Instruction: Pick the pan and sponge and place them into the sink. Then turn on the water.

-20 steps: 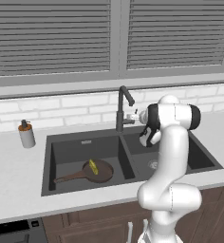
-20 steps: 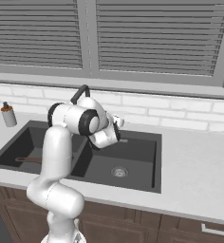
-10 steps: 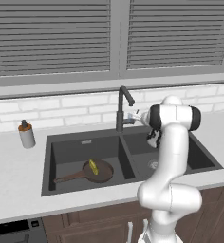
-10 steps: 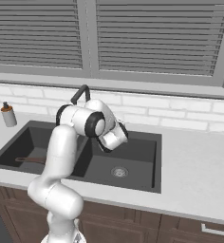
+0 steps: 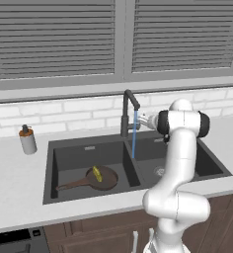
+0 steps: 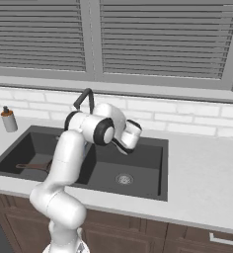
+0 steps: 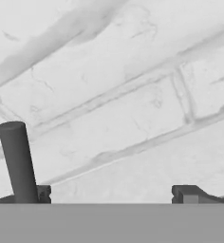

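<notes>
left base view shows the pan lying in the left basin of the sink, its handle running out toward 8 o'clock, with the sponge resting on it. a thin blue stream of water drops from the spout of the faucet and lands close to the divider between the two basins. the gripper sits at about 3 o'clock of the faucet, just beside its side lever; in the hand view the two fingertips stand wide apart with nothing between them, and the dark lever post rises right by the left one against the brick wall.

judging from this, the task looks essentially done, so the risks are small ones. pulling the hand away carelessly could catch the lever on a finger and knock the water back off. the stream falling so near the divider may splash outward. a soap bottle stands well apart at 9 o'clock, out of harm's way.
</notes>
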